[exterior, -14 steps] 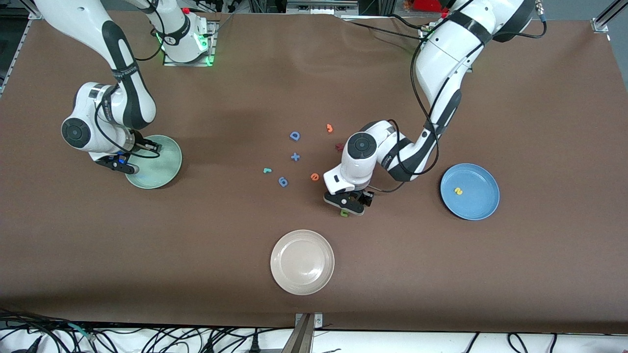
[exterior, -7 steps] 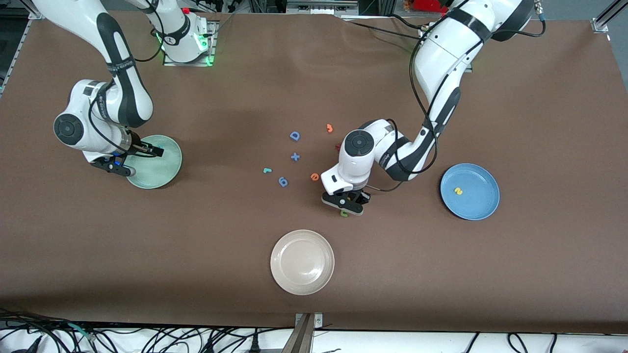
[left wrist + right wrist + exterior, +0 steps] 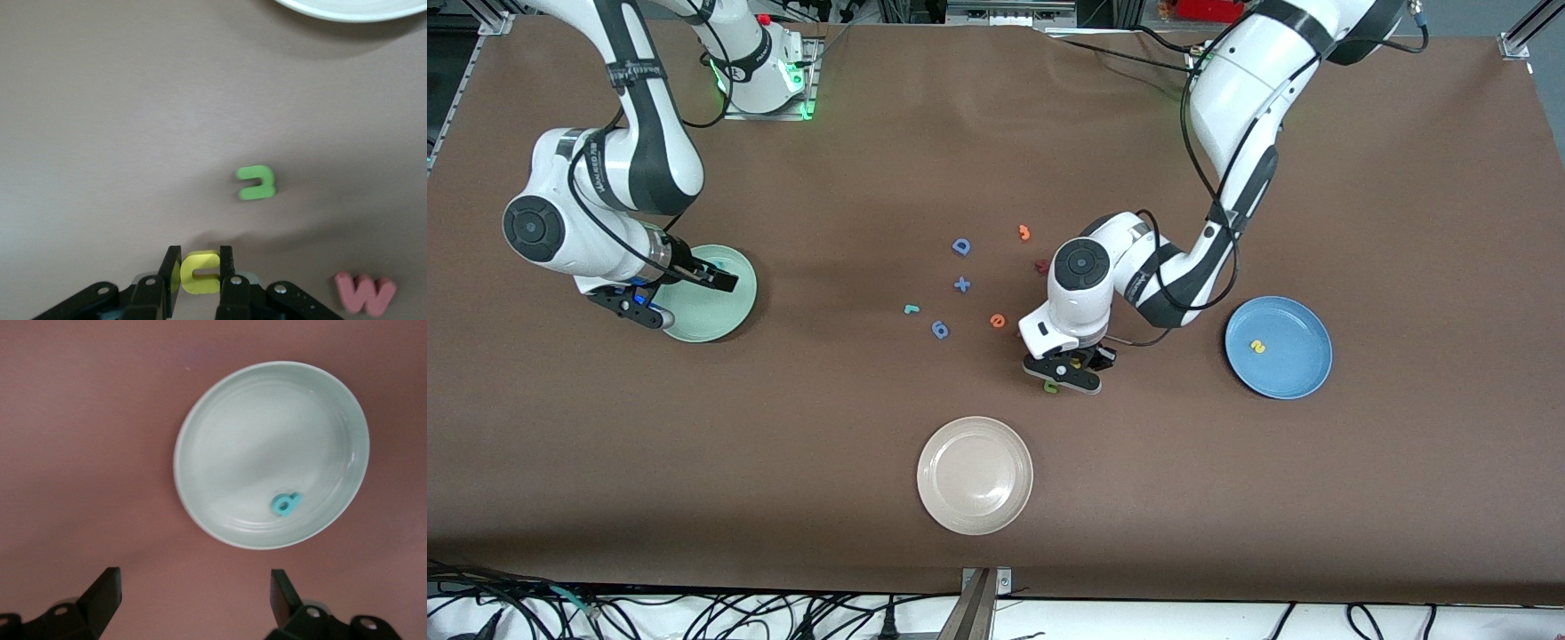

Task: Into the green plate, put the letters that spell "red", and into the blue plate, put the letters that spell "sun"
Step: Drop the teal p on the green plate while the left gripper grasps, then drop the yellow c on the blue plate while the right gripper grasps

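Here the left arm reaches from its base down to mid-table, elbow bent and wrist pointing downward, so that the left gripper (image 3: 1069, 371) hangs just above the tabletop (image 3: 1316, 498), its fingers (image 3: 227, 267) closed on the yellow arch-shaped letter (image 3: 199, 272). The green arch-shaped letter (image 3: 256, 183) lies flat on the table just beside that gripper, nearer to the front camera, and the red "w" (image 3: 365, 292) lies close by. The yellow "s" (image 3: 1257, 346) rests in the blue plate (image 3: 1307, 369), toward the left arm's end of the table. The right arm is folded, with the right gripper (image 3: 680, 289) held over the edge of the green plate (image 3: 734, 311), jaws spread wide and holding nothing. The teal "d" (image 3: 285, 504) lies inside that plate. The teal "r" (image 3: 911, 309) and the orange "e" (image 3: 998, 321) lie on the table between the two arms, among other loose letters. The cream-white plate (image 3: 935, 498) sits nearest the front camera.
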Available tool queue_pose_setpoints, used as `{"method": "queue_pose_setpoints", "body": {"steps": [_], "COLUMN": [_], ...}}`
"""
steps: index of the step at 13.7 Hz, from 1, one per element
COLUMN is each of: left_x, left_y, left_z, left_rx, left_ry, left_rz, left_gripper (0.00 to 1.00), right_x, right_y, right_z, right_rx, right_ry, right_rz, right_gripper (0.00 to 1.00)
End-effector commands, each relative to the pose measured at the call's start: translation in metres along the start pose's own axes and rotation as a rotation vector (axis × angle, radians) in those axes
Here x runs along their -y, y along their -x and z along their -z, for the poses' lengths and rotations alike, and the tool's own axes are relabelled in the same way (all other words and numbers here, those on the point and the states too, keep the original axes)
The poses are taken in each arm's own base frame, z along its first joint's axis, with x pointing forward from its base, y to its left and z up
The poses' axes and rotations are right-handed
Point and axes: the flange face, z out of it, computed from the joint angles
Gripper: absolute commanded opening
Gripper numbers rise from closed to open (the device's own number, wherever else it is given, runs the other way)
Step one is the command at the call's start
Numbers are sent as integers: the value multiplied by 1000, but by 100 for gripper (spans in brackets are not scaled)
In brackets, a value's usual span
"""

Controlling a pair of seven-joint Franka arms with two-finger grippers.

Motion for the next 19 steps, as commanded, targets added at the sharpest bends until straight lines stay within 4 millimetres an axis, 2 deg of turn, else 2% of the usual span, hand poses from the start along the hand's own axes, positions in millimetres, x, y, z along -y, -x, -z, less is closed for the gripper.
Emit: {"method": "queue_pose_setpoints", "body": {"steps": [1,2,4,7,8,10,11,13,15,19], "left_x": [23,40,65,112,135,166,188,225,254,278], "left_y": [-2,-2,-2,0,2,3,11,24,49,84], "left_z": [17,26,30,23,20,19,17,21,10,9], "left_rx": [16,32,58,85,93,97,111,111,140,174], "left_ry": [1,-11,-21,-18,-16,6,19,62,110,122], "left_rz": [-46,-73,-144,-170,-186,-251,-279,-334,-370,-396], "left_gripper": [0,0,0,0,0,0,0,0,0,0], "right_x": [46,65,95,148,164,204,222,242,255,264], "right_y": [15,22,34,52,54,67,75,82,83,95], "right_z": [12,8,2,-14,-22,-42,-51,-70,-94,-131], "right_rx": [-8,4,20,-28,-43,-75,-86,-106,-143,-139], "right_ry": [-19,-64,-148,-187,-194,-213,-219,-230,-262,-221], "right_rz": [-107,-161,-204,-270,-293,-345,-365,-377,-400,-386], "right_gripper": [99,99,99,99,99,99,99,98,98,98]}}
